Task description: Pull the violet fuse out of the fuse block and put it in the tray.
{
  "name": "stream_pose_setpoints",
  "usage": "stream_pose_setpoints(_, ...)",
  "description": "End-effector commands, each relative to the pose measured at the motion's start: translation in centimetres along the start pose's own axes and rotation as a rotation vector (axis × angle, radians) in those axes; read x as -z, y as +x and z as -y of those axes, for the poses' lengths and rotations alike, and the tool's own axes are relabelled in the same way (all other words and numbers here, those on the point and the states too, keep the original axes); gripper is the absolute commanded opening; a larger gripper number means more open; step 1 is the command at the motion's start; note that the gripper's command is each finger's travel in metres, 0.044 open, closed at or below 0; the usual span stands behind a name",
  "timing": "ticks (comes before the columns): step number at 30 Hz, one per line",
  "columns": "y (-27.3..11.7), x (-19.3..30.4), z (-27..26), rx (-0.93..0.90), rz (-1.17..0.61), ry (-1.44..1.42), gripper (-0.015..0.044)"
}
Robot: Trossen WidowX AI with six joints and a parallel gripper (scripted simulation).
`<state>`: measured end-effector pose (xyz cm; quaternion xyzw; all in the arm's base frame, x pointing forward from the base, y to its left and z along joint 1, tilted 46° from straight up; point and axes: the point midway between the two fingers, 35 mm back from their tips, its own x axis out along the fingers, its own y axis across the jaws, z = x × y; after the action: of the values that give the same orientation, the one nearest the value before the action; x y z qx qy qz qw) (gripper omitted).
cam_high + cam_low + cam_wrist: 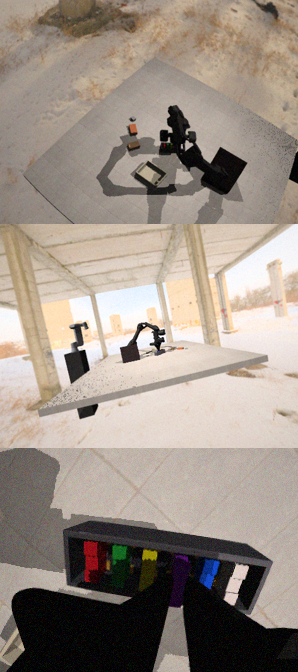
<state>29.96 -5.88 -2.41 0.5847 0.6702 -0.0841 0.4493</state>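
Observation:
My gripper point(158, 349) point(177, 581) points down over the fuse block, shut on the violet fuse point(179, 573). In the wrist view the fuse covers part of the near wall and looks raised against its neighbours. Whether its lower end is clear of the slot cannot be told. The dark fuse block point(167, 152) point(161, 352) point(165, 538) also holds red point(91, 560), green point(119, 552), yellow point(149, 555), blue point(210, 570) and white point(238, 578) fuses. The fingers hide some near wall. The cream tray point(144, 181) lies left of and below the block in the top view.
An orange block point(132, 129) point(180, 348), a brown block point(134, 145) and a small grey piece point(132, 119) lie left of the fuse block in the top view. The arm's dark base box point(224, 171) point(130, 354) is on its right. Another arm point(79, 338) stands beyond the table.

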Motion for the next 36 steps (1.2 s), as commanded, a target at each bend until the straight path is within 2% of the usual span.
stream_pose_setpoints(1, -0.3, -0.1, 0.0, 0.0, 0.004, -0.004, 0.0)
stream_pose_setpoints(36, -2.0, -0.1, 0.0, -0.002, 0.003, -0.002, 0.0)
